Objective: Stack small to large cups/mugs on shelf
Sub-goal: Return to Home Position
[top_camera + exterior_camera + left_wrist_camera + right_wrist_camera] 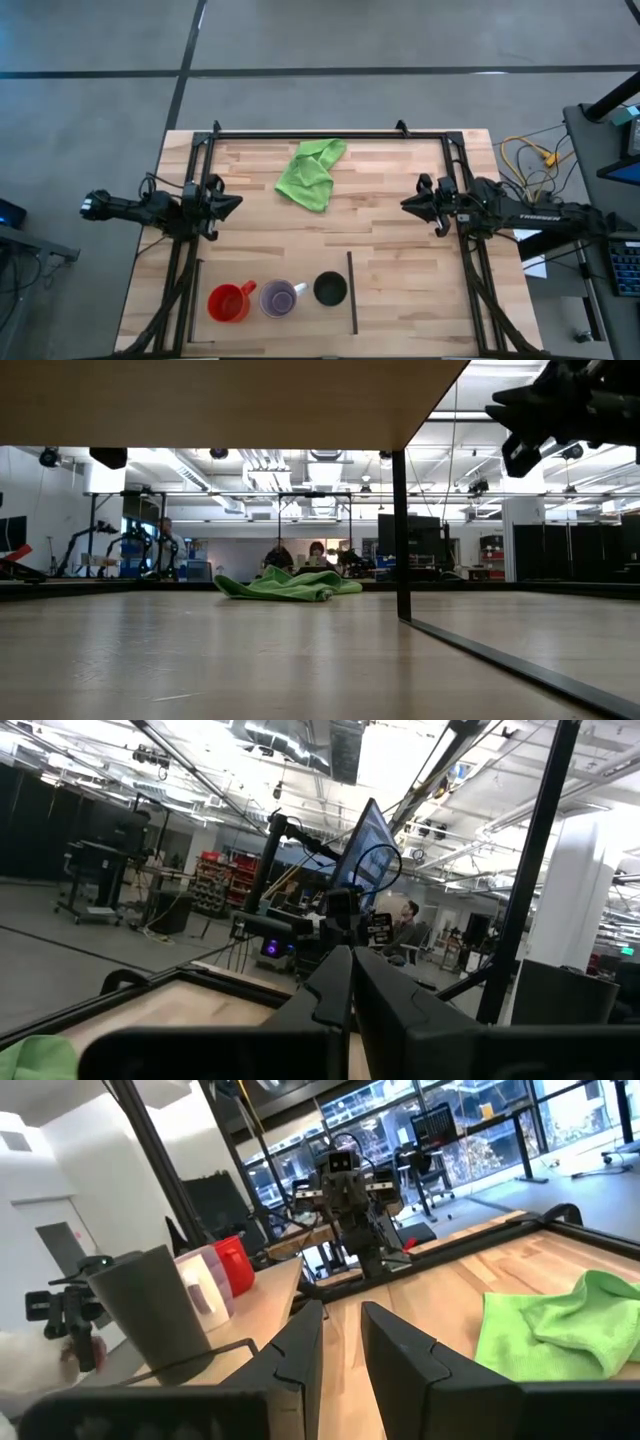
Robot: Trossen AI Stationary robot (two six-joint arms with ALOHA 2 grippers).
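Three cups stand upright in a row on the light wood shelf [305, 318] near the table's near edge, none inside another: a red mug [229, 302], a purple cup [279, 298] and a black cup [330, 288]. The right wrist view shows them side by side: black cup [150, 1315], purple cup [207, 1295], red mug [236, 1264]. My left gripper [232, 205] hovers shut at the table's left side, pointing right. My right gripper [408, 204] hovers at the right side and points left. Its fingers are open [343, 1320] with nothing between them.
A crumpled green cloth [312, 172] lies on the table's far middle, between the two grippers. Thin black bars [352, 292] edge the shelf, and a black metal frame [330, 134] runs along the table's far and side edges. Bare wood lies between cloth and shelf.
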